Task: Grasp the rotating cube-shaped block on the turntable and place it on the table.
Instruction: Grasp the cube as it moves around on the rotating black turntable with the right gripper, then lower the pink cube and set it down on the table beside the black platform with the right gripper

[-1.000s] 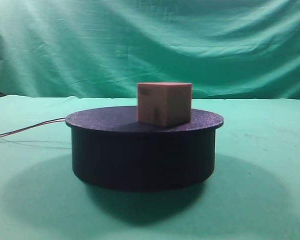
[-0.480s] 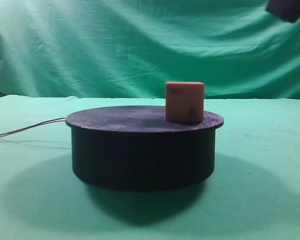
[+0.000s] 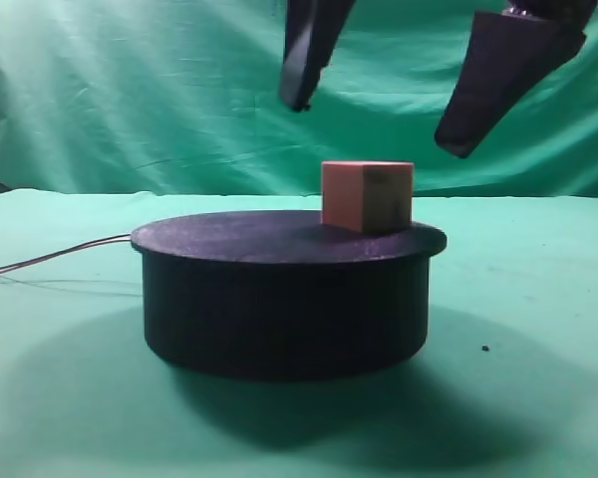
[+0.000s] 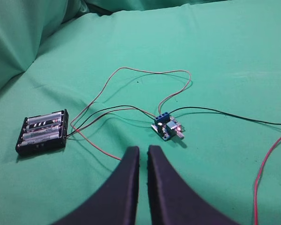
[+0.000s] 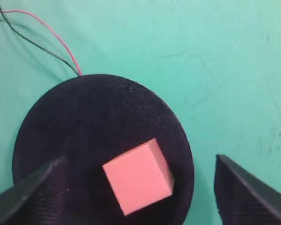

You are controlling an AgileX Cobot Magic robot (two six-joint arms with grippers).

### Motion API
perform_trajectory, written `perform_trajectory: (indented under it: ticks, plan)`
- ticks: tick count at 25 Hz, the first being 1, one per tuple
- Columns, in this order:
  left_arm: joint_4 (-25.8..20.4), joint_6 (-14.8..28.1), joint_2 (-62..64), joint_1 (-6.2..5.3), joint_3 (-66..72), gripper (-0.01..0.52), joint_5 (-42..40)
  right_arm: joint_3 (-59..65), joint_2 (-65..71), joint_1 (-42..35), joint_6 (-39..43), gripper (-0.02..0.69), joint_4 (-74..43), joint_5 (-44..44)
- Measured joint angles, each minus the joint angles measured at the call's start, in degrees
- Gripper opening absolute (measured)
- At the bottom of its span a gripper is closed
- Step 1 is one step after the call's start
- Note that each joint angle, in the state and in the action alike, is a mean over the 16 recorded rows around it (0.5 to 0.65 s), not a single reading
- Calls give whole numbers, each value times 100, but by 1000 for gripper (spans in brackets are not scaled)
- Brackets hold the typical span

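Observation:
The pinkish cube-shaped block (image 3: 367,196) stands on the right part of the black turntable (image 3: 279,299), on the green table (image 3: 538,299). My right gripper (image 3: 379,127) hangs above the block, wide open and empty, one finger on each side, both clear of it. In the right wrist view the block (image 5: 138,180) lies between the two spread fingers of the right gripper (image 5: 140,158), on the turntable (image 5: 93,117). My left gripper (image 4: 141,149) is shut and empty over bare cloth, away from the turntable and out of the exterior view.
Red and black wires (image 3: 60,254) trail left from the turntable's side. In the left wrist view a black battery holder (image 4: 42,132) and a small blue circuit board (image 4: 166,126) lie on the cloth, joined by loose wires (image 4: 131,75).
The right gripper has come down from the top right corner to hang open above the block. The block has turned with the disc and now shows a corner edge.

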Motion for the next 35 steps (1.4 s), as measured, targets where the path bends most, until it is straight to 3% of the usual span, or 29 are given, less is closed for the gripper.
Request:
perform_trajectory:
  ticks: [6,12,22,28,35]
  plan:
    - [0,0,0,0,0,0,0,-75,257,0,47,530,-13,-239]
    - [0,0,0,0,0,0,0,-243,432,0,64,420,-125,-283]
    - [0,0,0,0,0,0,0,-835,127,-122,342,242,-969,648]
    - [0,0,0,0,0,0,0,-363,-444,-340,558,232,-1344,1057]
    - [0,0,0,0,0,0,0,1008,-858,-559,648,239,-1187,486]
